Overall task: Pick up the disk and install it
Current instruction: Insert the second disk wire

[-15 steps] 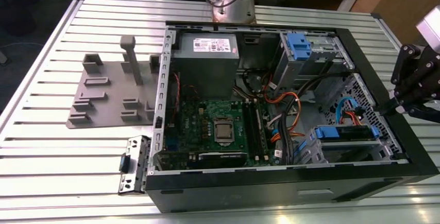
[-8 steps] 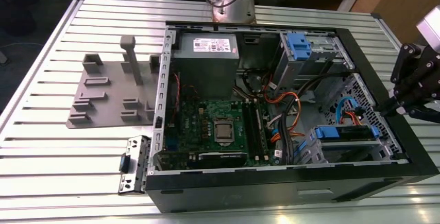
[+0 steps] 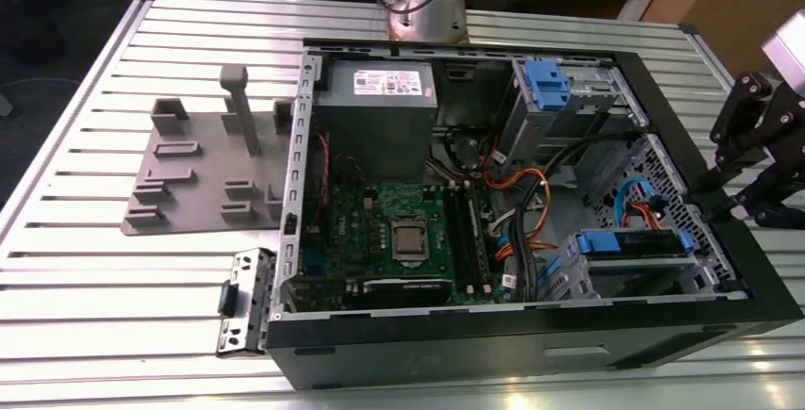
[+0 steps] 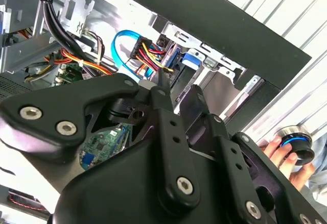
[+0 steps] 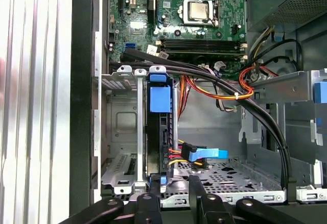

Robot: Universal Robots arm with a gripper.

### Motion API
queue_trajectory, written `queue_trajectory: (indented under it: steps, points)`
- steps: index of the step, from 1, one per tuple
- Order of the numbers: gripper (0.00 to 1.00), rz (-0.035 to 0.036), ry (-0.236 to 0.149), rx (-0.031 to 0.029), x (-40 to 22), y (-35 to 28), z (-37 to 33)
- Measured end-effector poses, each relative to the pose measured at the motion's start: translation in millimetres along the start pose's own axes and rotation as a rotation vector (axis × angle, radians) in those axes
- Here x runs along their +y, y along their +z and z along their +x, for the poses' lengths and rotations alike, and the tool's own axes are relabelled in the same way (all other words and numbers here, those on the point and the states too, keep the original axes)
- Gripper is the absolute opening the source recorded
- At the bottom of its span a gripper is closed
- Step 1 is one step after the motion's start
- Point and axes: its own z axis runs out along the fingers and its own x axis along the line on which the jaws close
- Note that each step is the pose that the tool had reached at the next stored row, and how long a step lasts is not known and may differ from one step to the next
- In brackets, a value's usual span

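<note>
In the exterior view an open computer case (image 3: pixel 529 203) lies on a ribbed metal table (image 3: pixel 113 287), with a grey plastic fixture (image 3: pixel 202 170) and a small metal bracket (image 3: pixel 245 302) on the table beside it, toward the exterior view's left. Wooden furniture stands beyond the table's far edge. Inside the case sit a green motherboard (image 3: pixel 396 231), a grey power-supply box (image 3: pixel 375 108) and a metal cage with a blue tab (image 3: pixel 560 85). The disk (image 3: pixel 635 245), with its blue rails, sits in the lower drive bay near the case's wall on the exterior view's right, its long axis running roughly across the picture. The gripper (image 3: pixel 730 205) hangs just above that wall, close to the disk.

In the second wrist view the black gripper (image 4: pixel 171 94) fills the foreground, its fingers a little apart with nothing between them. A person's hand (image 4: pixel 283 155) rests on a round knob (image 4: pixel 297 143) outside the case.

In the first wrist view the disk (image 5: pixel 159 117) stands on edge in its bay beside the case wall, its blue end toward the motherboard (image 5: pixel 176 9), its cabled end toward the gripper (image 5: pixel 173 183), whose tips stand apart around nothing.
</note>
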Motion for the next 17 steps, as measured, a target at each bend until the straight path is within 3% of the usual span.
queue_trajectory:
  steps: [2,6,8,10,13,17]
  points:
    - [0.35,0.0001,0.0,0.0014,2.3,1.8,-1.0]
    - [0.35,0.0012,0.0,0.0021,16.8,8.2,-6.8]
    - [0.35,0.0013,0.0,0.0026,21.0,12.3,-11.9]
    - [0.35,0.0013,0.0,0.0035,22.1,16.2,-14.5]
    - [0.35,0.0013,0.0,0.0106,21.9,21.2,-14.4]
    - [0.35,0.0012,0.0,0.0114,21.8,24.1,-13.1]
